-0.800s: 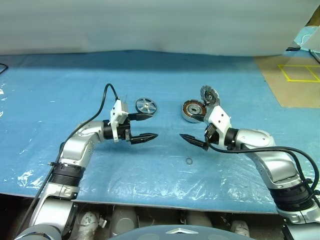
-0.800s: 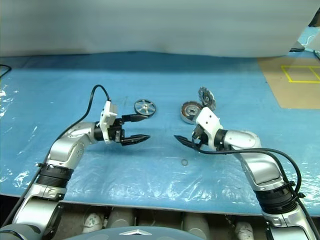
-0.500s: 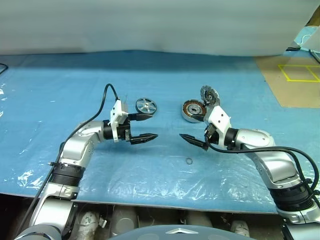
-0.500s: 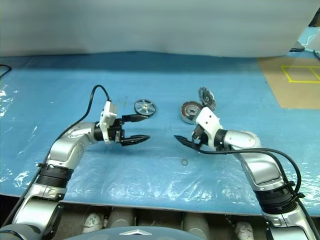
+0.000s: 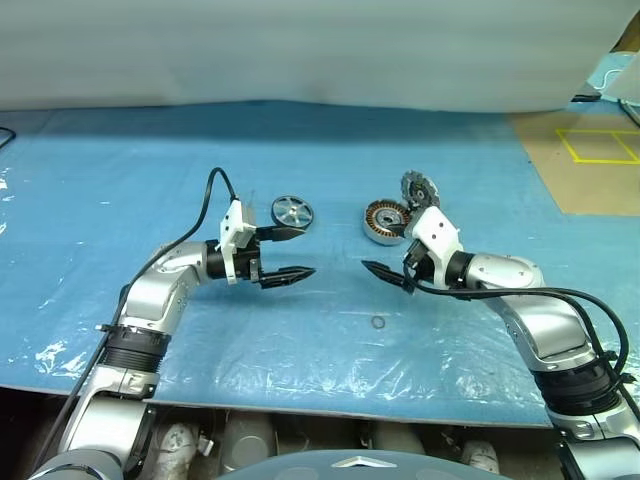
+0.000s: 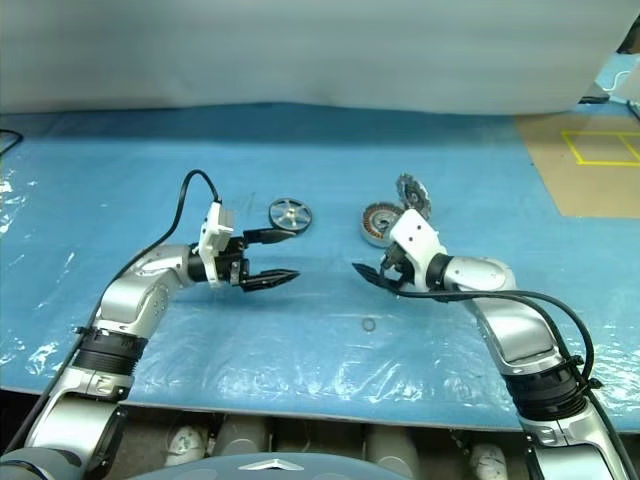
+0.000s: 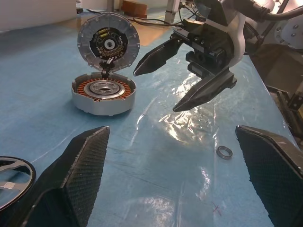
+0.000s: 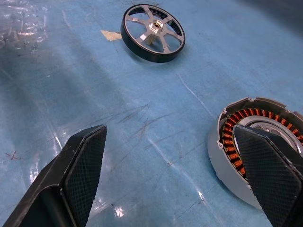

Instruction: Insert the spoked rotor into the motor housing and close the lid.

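Metal parts on a glossy blue plastic sheet

The table (image 5: 120, 170) is covered with a thin blue plastic film, shiny and wrinkled near the front edge. The motor housing (image 7: 103, 95) looks like matt silver metal, with copper-brown wire windings and a polished metal centre inside. The lid (image 7: 108, 44) has a dull silver metal rim and a dark inner face with small glinting parts. The spoked rotor (image 8: 152, 32) has a smooth dark grey rim and bright brushed metal spokes and hub. At about 5 o'clock from the housing lies a small dark metal ring (image 7: 224, 152). The fingers (image 8: 83, 179) of each pincer are matt black with a fine woven, carbon-like texture.
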You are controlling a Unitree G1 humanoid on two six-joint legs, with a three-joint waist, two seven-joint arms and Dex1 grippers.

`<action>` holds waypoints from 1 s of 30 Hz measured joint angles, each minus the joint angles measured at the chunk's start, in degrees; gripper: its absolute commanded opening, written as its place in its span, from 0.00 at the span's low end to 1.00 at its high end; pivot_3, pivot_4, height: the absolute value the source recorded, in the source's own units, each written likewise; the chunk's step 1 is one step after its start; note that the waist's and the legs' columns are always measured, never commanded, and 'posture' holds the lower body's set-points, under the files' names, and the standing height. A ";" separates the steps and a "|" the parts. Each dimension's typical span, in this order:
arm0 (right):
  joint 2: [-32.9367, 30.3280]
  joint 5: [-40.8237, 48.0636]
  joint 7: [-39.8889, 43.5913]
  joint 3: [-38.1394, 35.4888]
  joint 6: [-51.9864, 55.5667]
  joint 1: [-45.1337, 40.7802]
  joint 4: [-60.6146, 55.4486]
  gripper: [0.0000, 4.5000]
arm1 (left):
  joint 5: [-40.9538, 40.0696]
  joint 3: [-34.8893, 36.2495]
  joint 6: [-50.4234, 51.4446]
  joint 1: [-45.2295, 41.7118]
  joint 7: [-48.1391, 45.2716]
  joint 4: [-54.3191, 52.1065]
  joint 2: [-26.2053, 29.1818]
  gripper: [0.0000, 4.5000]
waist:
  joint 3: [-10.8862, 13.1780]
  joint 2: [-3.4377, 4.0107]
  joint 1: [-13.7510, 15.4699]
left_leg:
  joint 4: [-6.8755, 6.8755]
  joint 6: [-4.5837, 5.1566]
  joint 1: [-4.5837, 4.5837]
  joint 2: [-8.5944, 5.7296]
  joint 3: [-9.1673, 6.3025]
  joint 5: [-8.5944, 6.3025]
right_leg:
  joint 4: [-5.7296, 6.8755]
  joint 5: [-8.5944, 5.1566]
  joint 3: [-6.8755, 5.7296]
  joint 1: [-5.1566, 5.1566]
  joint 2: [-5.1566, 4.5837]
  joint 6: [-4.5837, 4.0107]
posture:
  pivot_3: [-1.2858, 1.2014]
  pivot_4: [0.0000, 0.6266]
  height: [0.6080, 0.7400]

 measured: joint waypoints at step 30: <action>1.65 -11.53 14.37 17.12 6.82 -34.42 40.17 0.99 | 1.35 -0.08 -3.25 2.73 3.89 1.31 -4.26 1.00 | 0.01 -0.01 -1.22 | 0.21 0.18 -0.05 0.02 0.00 0.11 | 0.54 -0.03 -0.02 -0.09 -0.01 -0.08 | 0.52 0.24 1.00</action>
